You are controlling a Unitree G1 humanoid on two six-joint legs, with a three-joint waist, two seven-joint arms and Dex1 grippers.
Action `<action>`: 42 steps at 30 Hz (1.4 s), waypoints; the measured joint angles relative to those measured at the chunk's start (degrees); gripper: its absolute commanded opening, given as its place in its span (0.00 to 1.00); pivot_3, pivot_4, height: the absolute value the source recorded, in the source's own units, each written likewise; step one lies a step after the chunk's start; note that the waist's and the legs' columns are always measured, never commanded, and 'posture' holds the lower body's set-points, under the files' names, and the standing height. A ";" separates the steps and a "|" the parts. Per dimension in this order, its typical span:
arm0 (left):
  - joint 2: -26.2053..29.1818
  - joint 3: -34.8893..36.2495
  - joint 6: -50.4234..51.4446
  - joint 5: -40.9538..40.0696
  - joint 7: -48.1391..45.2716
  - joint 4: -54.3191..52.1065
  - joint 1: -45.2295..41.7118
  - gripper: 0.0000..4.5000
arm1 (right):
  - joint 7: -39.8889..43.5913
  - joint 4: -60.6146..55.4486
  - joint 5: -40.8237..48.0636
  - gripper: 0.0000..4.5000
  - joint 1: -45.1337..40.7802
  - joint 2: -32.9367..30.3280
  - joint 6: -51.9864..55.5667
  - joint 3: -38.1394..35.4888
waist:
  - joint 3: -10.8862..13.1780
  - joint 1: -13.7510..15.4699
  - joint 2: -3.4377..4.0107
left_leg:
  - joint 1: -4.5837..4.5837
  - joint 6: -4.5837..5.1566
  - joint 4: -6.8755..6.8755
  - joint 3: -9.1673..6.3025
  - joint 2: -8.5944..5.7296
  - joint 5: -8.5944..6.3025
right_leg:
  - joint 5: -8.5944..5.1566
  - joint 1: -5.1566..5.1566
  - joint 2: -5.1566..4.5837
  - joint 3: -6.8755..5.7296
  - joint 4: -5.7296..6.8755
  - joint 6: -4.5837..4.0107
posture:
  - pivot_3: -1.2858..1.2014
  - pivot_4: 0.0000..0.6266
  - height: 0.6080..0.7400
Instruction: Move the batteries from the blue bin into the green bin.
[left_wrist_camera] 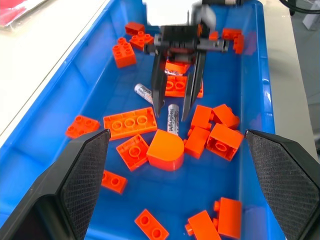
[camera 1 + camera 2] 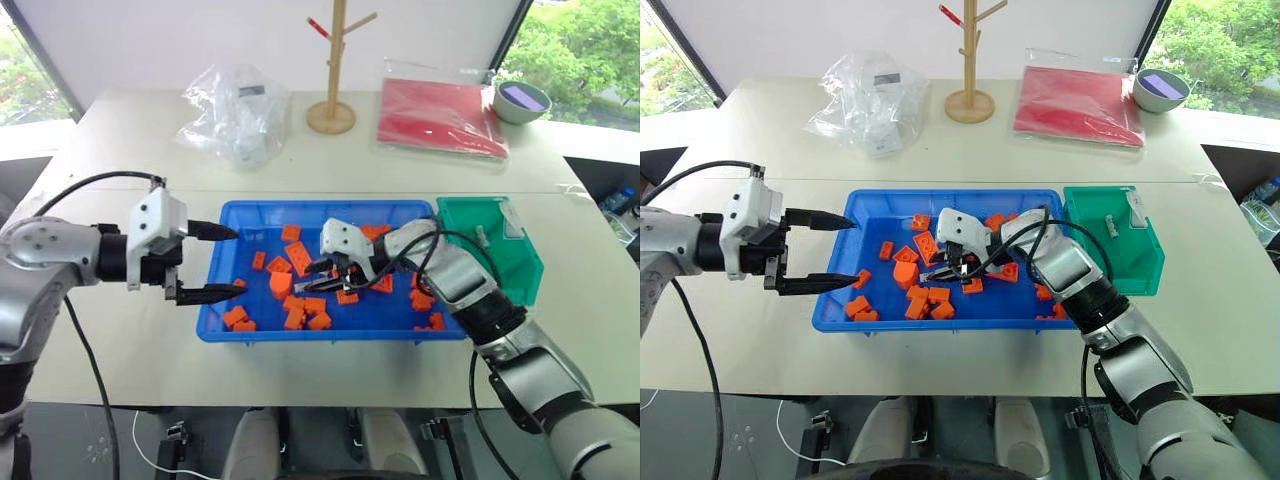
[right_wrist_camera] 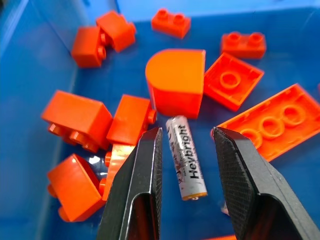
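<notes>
The blue bin (image 2: 300, 333) sits mid-table, littered with orange bricks (image 2: 299, 256). One battery (image 3: 187, 160) lies flat on its floor beside a rounded orange brick (image 3: 176, 80). My right gripper (image 1: 173, 114) reaches down into the bin and straddles this battery, its fingers narrowly apart with a slim gap on each side. A second battery (image 1: 143, 90) lies a little further along the floor. My left gripper (image 2: 232, 262) hovers open over the bin's left end, holding nothing. The green bin (image 2: 490, 245) stands against the blue bin's right end, with a small silver cylinder (image 2: 1112, 228) inside.
At the back of the table are a crumpled plastic bag (image 2: 235, 110), a wooden peg stand (image 2: 333, 80), a red folder (image 2: 440, 115) and a grey bowl (image 2: 520, 100). Black cables hang from both arms.
</notes>
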 measured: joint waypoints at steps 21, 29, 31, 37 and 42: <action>-0.27 -0.93 0.41 -0.77 1.06 0.51 -2.33 1.00 | 2.16 3.42 -6.14 0.02 0.53 0.67 -6.76 0.36 | -0.03 0.08 -0.05 | 0.07 -0.02 0.00 -0.04 -0.01 0.01 | 0.00 0.09 0.00 -0.01 0.00 0.00 | 0.52 0.24 0.97; -1.77 -3.11 -1.75 0.72 0.08 3.10 -4.32 1.00 | 2.85 -7.28 -0.10 0.02 0.00 -1.32 6.21 -5.98 | -0.02 0.14 -0.05 | 0.03 -0.02 0.00 -0.05 0.00 0.01 | 0.06 0.05 0.00 -0.01 0.01 0.12 | 0.52 0.24 0.97; -2.09 -3.90 -2.01 1.13 -0.13 3.43 -4.55 1.00 | 2.31 -11.38 3.57 0.02 -1.66 -2.77 11.62 -10.76 | -0.01 0.17 -0.04 | 0.03 -0.02 0.00 -0.04 0.00 0.01 | 0.07 0.05 -0.01 -0.01 0.01 0.12 | 0.52 0.24 0.97; -2.87 -4.75 -3.30 1.90 -0.66 4.79 -3.55 1.00 | -0.41 -16.36 9.78 0.02 -1.80 -16.73 21.50 -26.79 | -0.02 0.63 -0.07 | 0.02 -0.01 -0.01 -0.07 -0.05 0.00 | -0.03 0.12 -0.12 -0.07 -0.12 -0.04 | 0.52 0.24 0.97; -3.25 -4.66 -3.57 2.13 -0.67 5.23 -1.77 1.00 | -3.19 -12.38 8.96 0.02 8.60 -28.84 20.45 -37.28 | -0.01 0.31 -0.09 | 0.01 0.00 -0.03 -0.04 -0.05 0.00 | -0.03 0.10 -0.11 -0.05 -0.13 -0.05 | 0.52 0.24 0.97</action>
